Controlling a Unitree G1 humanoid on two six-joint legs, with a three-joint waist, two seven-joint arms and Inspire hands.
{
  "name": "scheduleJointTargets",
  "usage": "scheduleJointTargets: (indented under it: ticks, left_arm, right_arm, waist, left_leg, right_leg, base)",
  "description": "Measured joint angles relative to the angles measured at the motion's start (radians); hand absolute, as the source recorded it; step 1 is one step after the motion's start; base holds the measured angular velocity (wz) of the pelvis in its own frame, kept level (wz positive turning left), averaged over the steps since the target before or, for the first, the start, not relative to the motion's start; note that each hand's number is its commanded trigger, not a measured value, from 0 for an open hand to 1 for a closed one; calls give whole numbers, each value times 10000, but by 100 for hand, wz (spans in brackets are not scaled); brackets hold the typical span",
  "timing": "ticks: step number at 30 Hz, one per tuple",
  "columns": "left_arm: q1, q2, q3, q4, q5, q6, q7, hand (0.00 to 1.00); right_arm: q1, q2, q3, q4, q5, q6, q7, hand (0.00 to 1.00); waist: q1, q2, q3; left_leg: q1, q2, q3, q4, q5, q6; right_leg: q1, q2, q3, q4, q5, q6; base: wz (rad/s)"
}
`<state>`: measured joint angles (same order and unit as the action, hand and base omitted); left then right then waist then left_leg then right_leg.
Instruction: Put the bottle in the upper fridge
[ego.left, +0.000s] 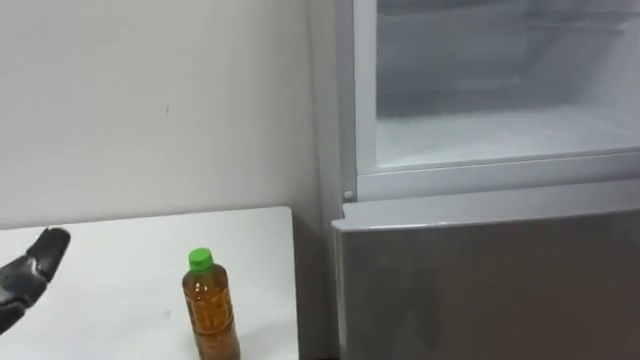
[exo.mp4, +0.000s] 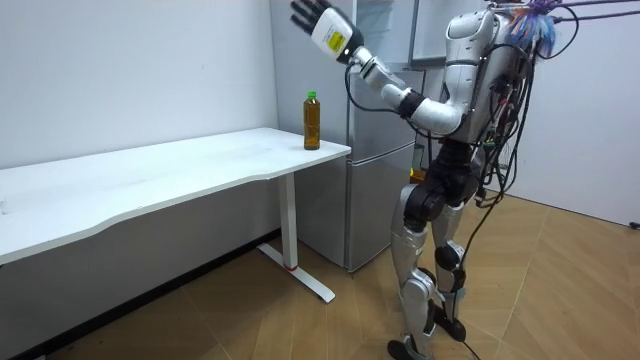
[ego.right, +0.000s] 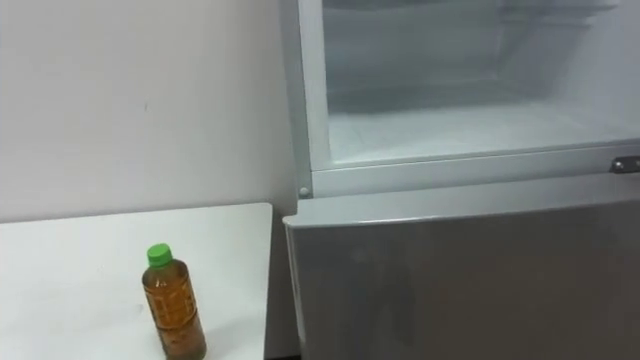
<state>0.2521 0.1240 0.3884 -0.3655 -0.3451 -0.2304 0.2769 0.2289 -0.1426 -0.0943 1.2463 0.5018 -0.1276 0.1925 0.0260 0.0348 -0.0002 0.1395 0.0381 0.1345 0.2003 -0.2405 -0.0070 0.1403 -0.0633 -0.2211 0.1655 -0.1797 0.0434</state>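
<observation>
Green-capped amber plastic bottle (ego.left: 210, 315) upright on white table (ego.left: 120, 285), base cropped at 6 o'clock; left hand (ego.left: 30, 270) at 8 o'clock, fingers apart, empty, mostly cut off.

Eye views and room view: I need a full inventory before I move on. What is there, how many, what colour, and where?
Amber plastic bottle with green cap: one, amber and green, upright on the table's corner nearest the fridge.
White rectangular table: one, white, along the wall, left of the fridge.
Grey metal fridge: one, grey, right of the table, lower door closed.
Upper fridge compartment: one, white inside, open.
Plain wall: one, white, behind the table.
Wooden floor: one, light brown, under the robot.
Left hand: one, dark fingers, open, raised over the table, apart from the bottle, holding nothing.
</observation>
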Motion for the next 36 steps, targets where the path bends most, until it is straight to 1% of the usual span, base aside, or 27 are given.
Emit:
scheduleJointTargets:
  ticks: [3, 4, 5, 6, 7, 8, 9, 10, 11, 13, 14, 16, 17, 18, 20, 21, 22, 23, 25, 28, 32, 35, 36]
  left_arm:
    - [309, -9, -12, 1161, 0, 67, 244, 0]
    - [432, -9, -49, 1797, -7, 68, 274, 0]
    - [476, -10, -92, 2144, -20, 69, 283, 0]
    - [528, -12, -264, 2844, -99, 84, 285, 0]
    - [627, -14, -441, 3511, -184, 114, 272, 0]
    - [789, -21, -596, 4116, -178, 125, 258, 0]
    - [874, -21, -683, 4438, -185, 125, 256, 0]
    - [998, -42, -851, 5081, -376, 125, 254, 0]
    - [1008, -50, -933, 5429, -516, 124, 255, 0]
    - [1009, -54, -1276, 7111, -696, 115, 218, 0]
    - [1011, -36, -1398, 7588, -746, 116, 180, 0]
    - [1056, -35, -1990, 9210, -794, 127, 110, 0]
    - [1066, -37, -2100, 9544, -812, 138, 48, 0]
    - [1069, -36, -2266, 10171, -818, 151, -64, 0]
    - [1101, -31, -2508, 11054, -815, 234, -239, 0]
    - [1110, -19, -2595, 11261, -807, 234, -276, 0]
    - [1112, 14, -2756, 11818, -750, 236, -386, 0]
    - [1110, 12, -2774, 12115, -733, 241, -477, 0]
    - [1085, 8, -2913, 12894, -283, 343, -645, 0]
    - [1111, 0, -2941, 13307, 330, 514, -795, 0]
    - [1074, -28, -2939, 13384, 852, 653, -977, 0]
    - [784, -38, -2963, 14130, 1322, 835, -1231, 0]
    - [757, -39, -2962, 14194, 1486, 890, -1295, 0]
  right_arm:
    - [-4, -46, -92, -153, -384, 201, -9, 0]
    - [17, -57, -80, -212, -412, 213, -30, 0]
    - [23, -55, -71, -253, -412, 218, -53, 0]
    - [20, -49, -75, -314, -464, 228, -70, 0]
    - [42, -58, -96, -332, -669, 275, -78, 0]
    - [46, -53, -156, -395, -790, 309, -81, 0]
    - [53, -52, -158, -407, -780, 318, -85, 0]
    - [72, -48, -152, -408, -738, 333, -87, 0]
    - [66, -43, -151, -408, -726, 337, -90, 0]
    - [120, -43, -150, -442, -681, 355, -88, 0]
    - [124, -42, -139, -478, -676, 357, -87, 0]
    - [296, -33, -139, -800, -700, 358, -88, 0]
    - [312, -33, -144, -819, -705, 358, -88, 0]
    - [310, -33, -152, -818, -747, 376, -103, 0]
    - [276, -35, -143, -825, -795, 407, -187, 0]
    - [274, -35, -132, -824, -794, 408, -200, 0]
    - [287, -35, -95, -787, -773, 408, -241, 0]
    - [275, -33, -52, -781, -771, 408, -290, 0]
    - [237, -5, -43, -776, -799, 404, -352, 0]
    - [246, -7, -41, -675, -773, 404, -397, 0]
    - [139, -7, -39, -518, -784, 377, -477, 0]
    - [-42, -17, 44, -345, -816, 374, -471, 0]
    - [-38, -17, 53, -344, -816, 376, -463, 0]
  waist:
    - [76, -24, -14]
    - [97, -49, -8]
    - [108, -42, -11]
    - [98, -5, -24]
    - [93, -69, -2]
    - [115, -72, -11]
    - [119, -73, 0]
    - [108, -93, 0]
    - [110, -72, 18]
    - [105, -123, 14]
    - [99, -131, 16]
    - [59, -167, 24]
    - [63, -170, 20]
    - [60, -204, 27]
    - [65, -234, 31]
    - [69, -235, 31]
    - [82, -225, 39]
    - [88, -225, 35]
    - [46, -243, 38]
    - [57, -242, 35]
    - [45, -230, 28]
    - [-10, -241, 24]
    - [-23, -243, 23]
  left_leg:
    - [-63, -4, -26, 2, 0, -1]
    - [-50, -5, -34, 2, 0, -1]
    - [-46, -6, -43, 5, 0, -1]
    - [-41, -12, -62, 10, 0, -1]
    - [-40, -18, -59, 3, 0, -1]
    - [-39, -18, -56, -8, -1, -2]
    - [-42, -16, -51, -12, -4, -6]
    - [-37, -14, -47, -7, -18, -21]
    - [-43, -13, -46, -6, -23, -25]
    - [-49, -10, -69, -6, -28, -30]
    - [-47, -10, -69, -7, -28, -30]
    - [-46, -9, -68, -17, -32, -35]
    - [-47, -9, -71, -17, -32, -36]
    - [-50, -4, -73, -21, -33, -37]
    - [-25, -4, -70, -49, -34, -39]
    - [8, -5, -57, -59, -34, -39]
    - [89, -5, -28, -98, -34, -39]
    - [107, -4, -11, -111, -34, -39]
    - [94, 7, 41, -109, -49, -49]
    - [37, 10, 35, -60, -87, -47]
    - [-76, 15, 38, -20, -89, -45]
    - [-58, 15, 38, -33, -89, -46]
    - [-49, 15, 38, -40, -89, -46]
  right_leg:
    - [-31, -1, -26, -33, -7, 4]
    - [-19, -2, -31, -39, -9, 7]
    - [-8, -2, -37, -38, -12, 11]
    - [21, -8, -60, -44, -16, 14]
    - [48, -12, -96, -75, -16, 14]
    - [72, -10, -96, -87, -16, 13]
    - [83, -9, -98, -93, -18, 11]
    - [90, -8, -96, -93, -26, 9]
    - [87, -8, -97, -90, -31, 7]
    - [100, -4, -111, -90, -35, 8]
    - [105, -6, -134, -92, -36, 8]
    - [115, -7, -172, -124, -36, 7]
    - [117, -7, -179, -129, -36, 7]
    - [114, -5, -185, -131, -36, 6]
    - [113, -5, -166, -123, -36, 7]
    - [122, -4, -150, -122, -36, 7]
    - [162, 4, -102, -122, -36, 7]
    - [174, 9, -77, -121, -36, 7]
    - [133, 17, -38, -125, -36, 6]
    - [100, 18, -38, -124, -37, 8]
    - [2, 20, -26, -105, -34, 4]
    - [16, 26, -27, -116, -35, 5]
    - [19, 26, -26, -116, -35, 5]
  base:
    - [4]
    - [0]
    - [4]
    - [8]
    - [7]
    - [4]
    - [0]
    - [0]
    - [0]
    - [2]
    - [3]
    - [2]
    - [0]
    - [0]
    - [0]
    - [-7]
    - [-8]
    - [-10]
    - [-7]
    - [0]
    - [0]
    - [0]
    - [0]
